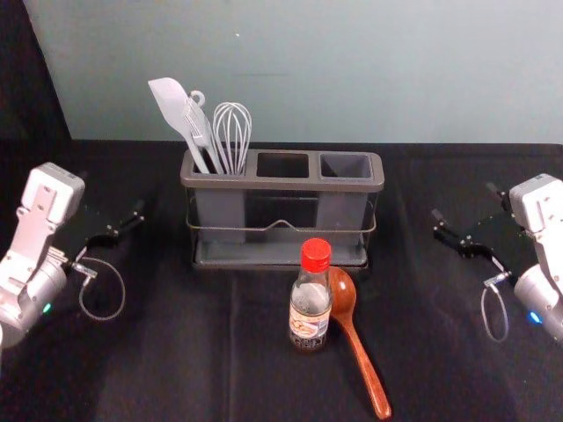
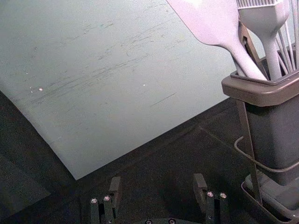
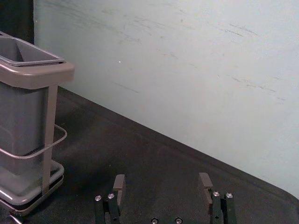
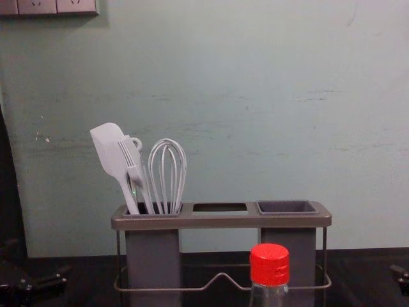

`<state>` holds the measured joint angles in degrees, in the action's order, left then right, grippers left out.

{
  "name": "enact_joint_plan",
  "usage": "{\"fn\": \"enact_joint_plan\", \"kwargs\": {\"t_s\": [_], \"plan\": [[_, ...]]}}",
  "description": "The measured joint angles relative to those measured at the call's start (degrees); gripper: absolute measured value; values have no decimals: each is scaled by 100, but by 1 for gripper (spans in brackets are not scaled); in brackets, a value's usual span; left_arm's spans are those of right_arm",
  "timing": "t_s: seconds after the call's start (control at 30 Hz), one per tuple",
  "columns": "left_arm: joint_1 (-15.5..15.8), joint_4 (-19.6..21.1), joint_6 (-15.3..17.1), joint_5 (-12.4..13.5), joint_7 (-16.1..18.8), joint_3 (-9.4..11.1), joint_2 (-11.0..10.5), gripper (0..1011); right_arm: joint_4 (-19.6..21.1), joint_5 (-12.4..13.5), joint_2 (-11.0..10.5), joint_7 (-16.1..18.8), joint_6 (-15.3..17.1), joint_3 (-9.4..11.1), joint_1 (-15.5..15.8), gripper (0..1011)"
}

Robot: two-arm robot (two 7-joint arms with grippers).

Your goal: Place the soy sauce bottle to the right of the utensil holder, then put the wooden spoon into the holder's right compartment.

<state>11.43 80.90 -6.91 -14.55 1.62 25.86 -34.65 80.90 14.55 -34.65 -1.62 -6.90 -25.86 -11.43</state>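
Soy sauce bottle (image 1: 310, 303) stands btwn my L gripper (image 1: 112, 193) & my R gripper (image 1: 464, 201), w/ wooden spoon (image 1: 345, 303) lying just beside it. Both grippers' 2 fingers: apart.

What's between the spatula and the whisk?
A brush stands between the spatula and whisk, with a ring-topped thing partly hidden behind it, in the chest view.

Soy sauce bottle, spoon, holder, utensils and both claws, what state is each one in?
Soy sauce bottle: upright, capped.
Wooden spoon: lying flat.
Utensil holder: upright.
Right compartment: empty.
Spatula, brush, whisk: standing in left compartment.
Left claw: open, left of holder.
Right claw: open, right of holder.
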Motion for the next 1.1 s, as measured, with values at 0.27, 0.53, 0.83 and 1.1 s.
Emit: {"fn": "enact_joint_plan", "kwargs": {"t_s": [0.27, 0.53, 0.83, 1.1], "plan": [[0, 0, 0, 0, 0, 0, 0, 1000, 0, 0, 0, 0, 0, 0, 0, 1000], [0, 0, 0, 0, 0, 0, 0, 1000, 0, 0, 0, 0, 0, 0, 0, 1000], [0, 0, 0, 0, 0, 0, 0, 1000, 0, 0, 0, 0, 0, 0, 0, 1000], [0, 0, 0, 0, 0, 0, 0, 1000, 0, 0, 0, 0, 0, 0, 0, 1000]]}}
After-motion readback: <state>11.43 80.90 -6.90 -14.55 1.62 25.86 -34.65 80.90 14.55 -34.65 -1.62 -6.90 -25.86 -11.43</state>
